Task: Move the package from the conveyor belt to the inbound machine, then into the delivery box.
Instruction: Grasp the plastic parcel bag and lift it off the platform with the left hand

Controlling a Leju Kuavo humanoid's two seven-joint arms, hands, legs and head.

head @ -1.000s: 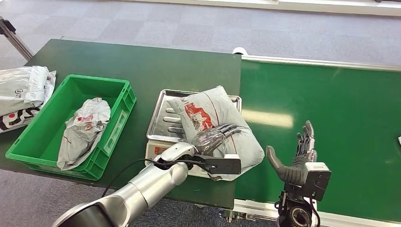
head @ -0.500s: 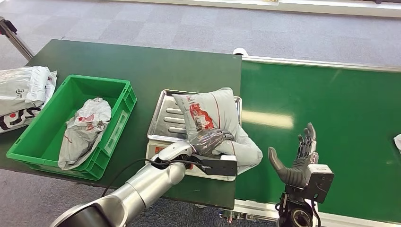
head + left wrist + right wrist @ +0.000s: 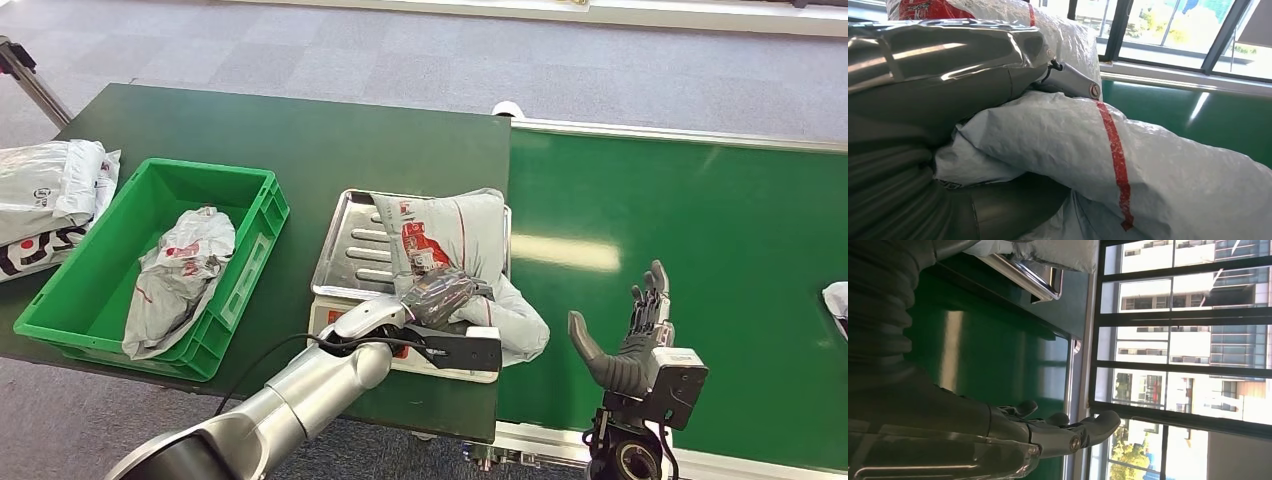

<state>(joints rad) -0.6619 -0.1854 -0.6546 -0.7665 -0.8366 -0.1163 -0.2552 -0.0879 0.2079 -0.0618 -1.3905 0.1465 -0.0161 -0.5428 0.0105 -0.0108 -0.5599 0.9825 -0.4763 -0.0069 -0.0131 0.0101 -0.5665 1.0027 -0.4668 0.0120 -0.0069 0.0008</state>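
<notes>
Dark green table [image 3: 300, 140] carries a silver metal scale tray [image 3: 345, 245]; grey plastic mailer package with red print [image 3: 455, 235] lies on it, gripped by left hand [image 3: 437, 295]. Right hand [image 3: 630, 335] spread, empty, over green conveyor belt [image 3: 700, 220].

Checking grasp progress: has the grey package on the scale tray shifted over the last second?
Yes. The package bunched up under the left hand, its near edge pulling toward the tray.
</notes>
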